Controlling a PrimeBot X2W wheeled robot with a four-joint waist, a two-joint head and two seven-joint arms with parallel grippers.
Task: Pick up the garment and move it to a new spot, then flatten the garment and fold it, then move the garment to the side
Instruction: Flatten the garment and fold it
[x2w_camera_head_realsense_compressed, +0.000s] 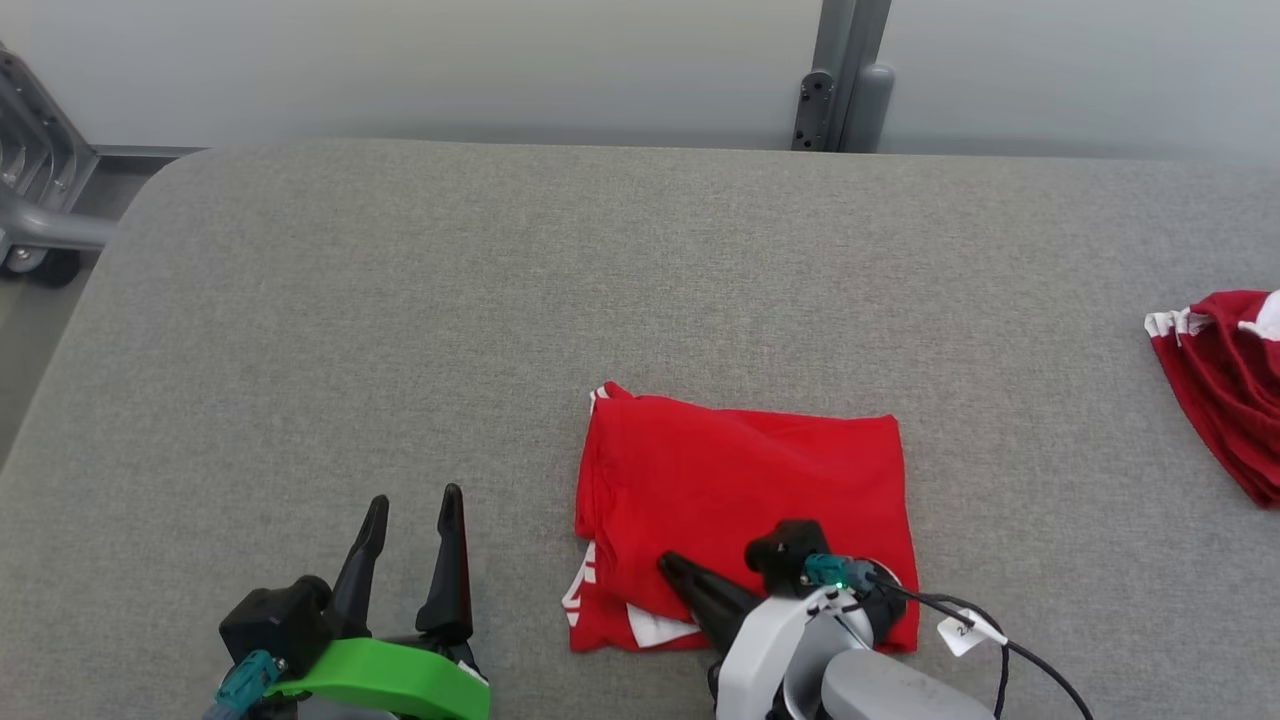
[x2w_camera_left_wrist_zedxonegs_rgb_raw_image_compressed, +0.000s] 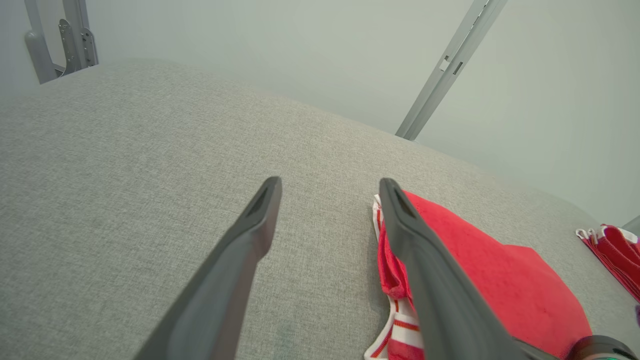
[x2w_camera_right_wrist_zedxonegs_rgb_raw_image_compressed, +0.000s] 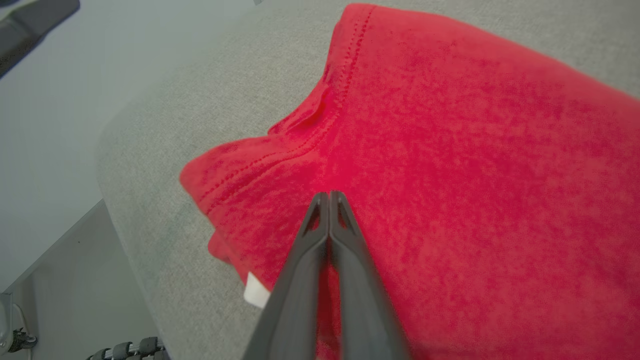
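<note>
We find the folded garment (x2w_camera_head_realsense_compressed: 740, 480) on the table (x2w_camera_head_realsense_compressed: 400, 300), slightly longer left to right. The right gripper (x2w_camera_right_wrist_zedxonegs_rgb_raw_image_compressed: 329, 196), fingers together, sits over its near edge. The left gripper (x2w_camera_head_realsense_compressed: 415, 497), fingers apart, stands beside it, farther away.

A broad table (x2w_camera_head_realsense_compressed: 400, 300), padded in grey woven fabric and rounded at the corners, stands against a pale, bare wall (x2w_camera_head_realsense_compressed: 500, 60). Behind the table's far edge, a grey metal post (x2w_camera_head_realsense_compressed: 845, 80) with a bolted bracket rises up the wall. Off the table's far left corner, a grey metal frame (x2w_camera_head_realsense_compressed: 40, 190) rests on a dark wheel (x2w_camera_head_realsense_compressed: 35, 265) on the grey floor (x2w_camera_head_realsense_compressed: 25, 340). At the table's right edge lies a crumpled dark red cloth (x2w_camera_head_realsense_compressed: 1225, 400) with white trim, running partly out of view.
</note>
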